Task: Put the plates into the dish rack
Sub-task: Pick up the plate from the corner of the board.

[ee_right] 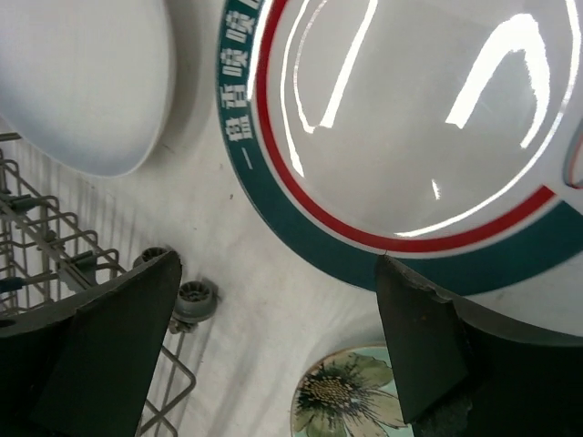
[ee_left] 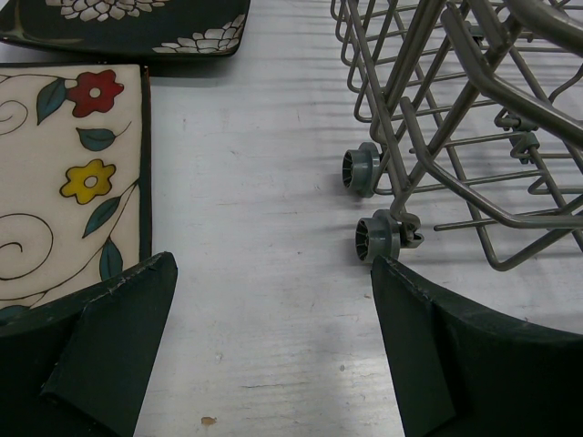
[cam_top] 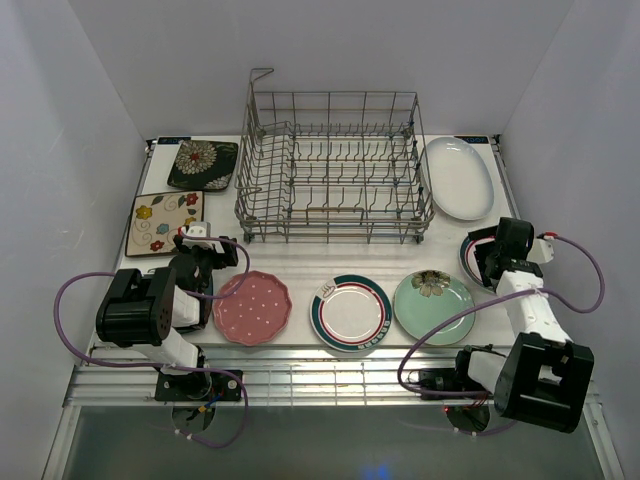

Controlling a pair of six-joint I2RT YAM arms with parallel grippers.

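1. Hovering wide open, the left gripper sits between the cream floral square plate and the dish rack; a careless swing could snag wire.
2. Right gripper, jaws spread, hangs over the green-rimmed plate lying flat near the rack; its glossy rim may slip.

Robot lab test cell: plain white walls box in a white table on 3 sides. 2 arms, left & right, are bolted to a metal rail at frame bottom w/ loose purple cables. Plates & dish rack are laid out like props.
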